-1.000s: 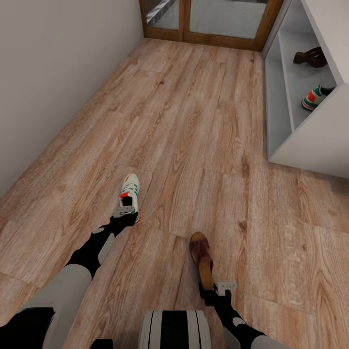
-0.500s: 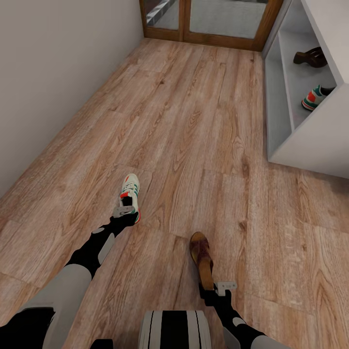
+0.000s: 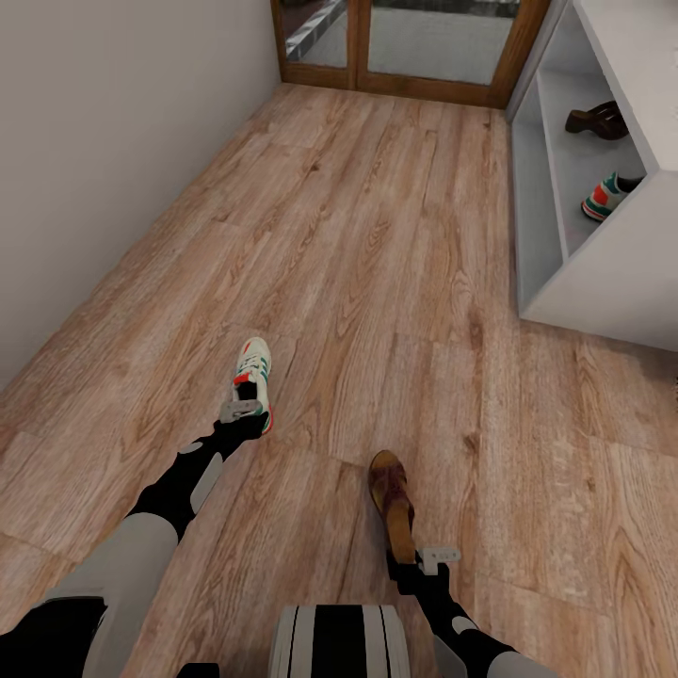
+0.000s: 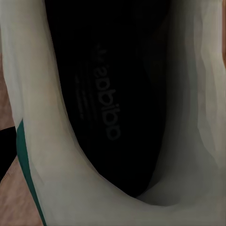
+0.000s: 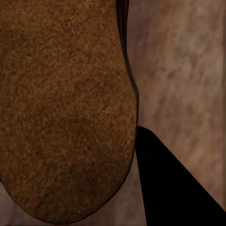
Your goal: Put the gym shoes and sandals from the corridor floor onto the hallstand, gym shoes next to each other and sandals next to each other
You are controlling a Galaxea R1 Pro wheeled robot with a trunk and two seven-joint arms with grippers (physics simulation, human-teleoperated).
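- Wood-plank corridor floor [image 3: 395, 264], white wall at left, glazed door far end.
- Right gripper [image 3: 421, 562] at sandal [image 3: 393, 504] heel; grip state unclear.
- Left gripper [image 3: 241, 411] at gym shoe [image 3: 253, 375] heel; clamped.
- Hallstand [image 3: 603, 273]: second sandal [image 3: 595, 121] and second gym shoe [image 3: 605, 195] shelved. Judged half done.

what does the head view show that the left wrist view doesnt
Head view alone: the hallstand already holding one sandal and one gym shoe, the other sandal at the right tool, and the glass door. Left wrist view alone: the dark insole with printed lettering inside the shoe. Both: the gym shoe at the left tool, over the corridor floor.
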